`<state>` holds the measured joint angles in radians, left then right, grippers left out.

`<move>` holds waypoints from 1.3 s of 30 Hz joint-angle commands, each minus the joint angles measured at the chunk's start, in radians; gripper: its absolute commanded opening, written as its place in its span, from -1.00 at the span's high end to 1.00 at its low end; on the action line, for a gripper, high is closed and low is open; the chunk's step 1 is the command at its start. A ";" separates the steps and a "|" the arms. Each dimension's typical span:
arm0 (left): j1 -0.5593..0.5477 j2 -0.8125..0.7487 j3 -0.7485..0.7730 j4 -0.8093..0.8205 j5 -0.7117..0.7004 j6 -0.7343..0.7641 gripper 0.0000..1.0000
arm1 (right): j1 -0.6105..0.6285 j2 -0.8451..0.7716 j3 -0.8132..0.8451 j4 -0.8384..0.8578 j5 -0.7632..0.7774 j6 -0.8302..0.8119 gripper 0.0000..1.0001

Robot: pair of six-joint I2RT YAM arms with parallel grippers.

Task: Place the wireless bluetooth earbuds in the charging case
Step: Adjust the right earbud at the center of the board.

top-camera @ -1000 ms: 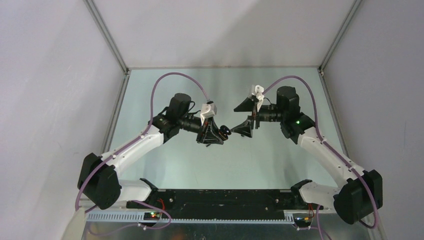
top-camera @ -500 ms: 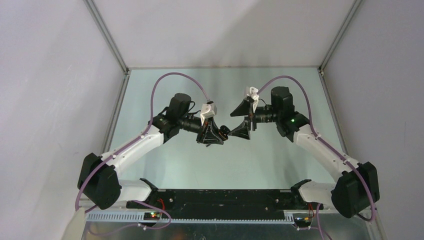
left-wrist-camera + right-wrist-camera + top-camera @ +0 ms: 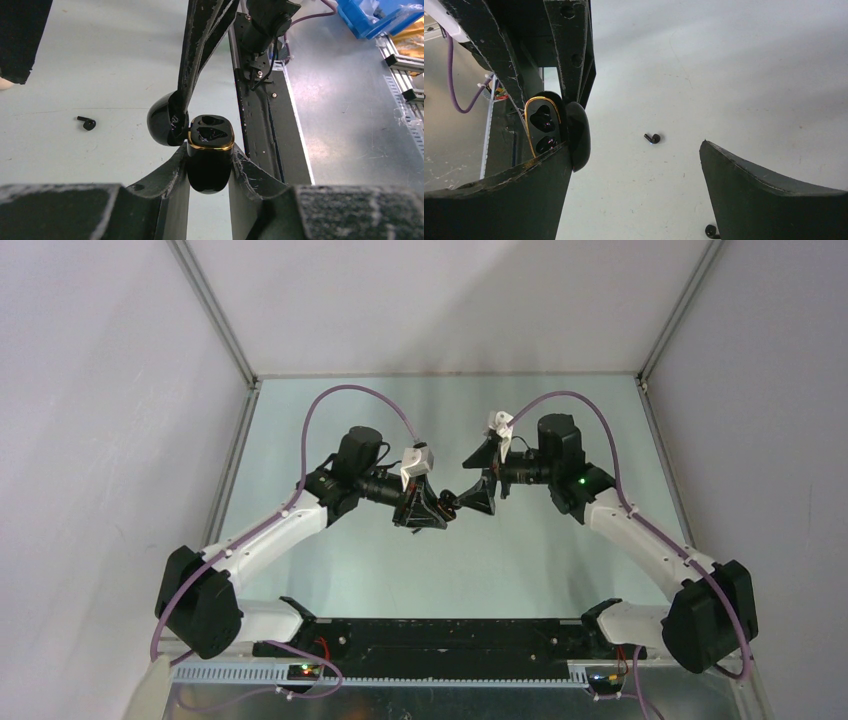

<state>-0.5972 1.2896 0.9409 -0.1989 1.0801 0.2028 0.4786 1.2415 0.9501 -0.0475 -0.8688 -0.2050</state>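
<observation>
My left gripper (image 3: 432,508) (image 3: 210,152) is shut on the black charging case (image 3: 449,505) (image 3: 210,172), which has a gold rim. Its lid (image 3: 162,120) hangs open to one side and both wells look empty. My right gripper (image 3: 480,476) (image 3: 634,150) is open. One of its fingers (image 3: 200,55) (image 3: 499,200) touches the case at the hinge between lid and body (image 3: 544,130). One black earbud (image 3: 88,123) (image 3: 653,138) lies on the table below. A second black earbud (image 3: 710,230) lies by the other right finger. No cream-white earbud shows clearly.
A small cream thing (image 3: 4,83) peeks in at the left edge; I cannot tell what it is. A black base rail (image 3: 440,645) (image 3: 257,105) runs along the table's near edge. A blue bin (image 3: 372,15) sits beyond it. Grey walls enclose the table.
My right arm has moved left toward my left gripper, and its lower finger has come up against the case. My left gripper has held still with the case.
</observation>
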 commanded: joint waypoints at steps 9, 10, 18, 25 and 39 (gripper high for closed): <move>-0.007 -0.024 0.045 0.009 0.039 0.020 1.00 | -0.019 -0.072 0.007 0.023 -0.262 0.017 -0.99; -0.007 -0.023 0.044 0.010 0.040 0.021 1.00 | -0.024 -0.086 0.007 0.027 -0.263 0.031 -0.99; -0.007 -0.034 0.055 -0.029 0.027 0.053 1.00 | -0.183 -0.066 0.042 -0.074 -0.331 0.043 -0.99; -0.007 -0.049 0.055 -0.044 0.016 0.073 1.00 | -0.203 0.130 0.197 -0.405 0.011 -0.184 -0.97; -0.006 -0.066 0.076 -0.092 0.045 0.109 1.00 | -0.137 0.294 0.189 -0.528 0.229 -0.680 -0.63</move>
<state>-0.5983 1.2716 0.9657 -0.2668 1.0882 0.2630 0.3187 1.5024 1.1263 -0.5674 -0.7082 -0.7353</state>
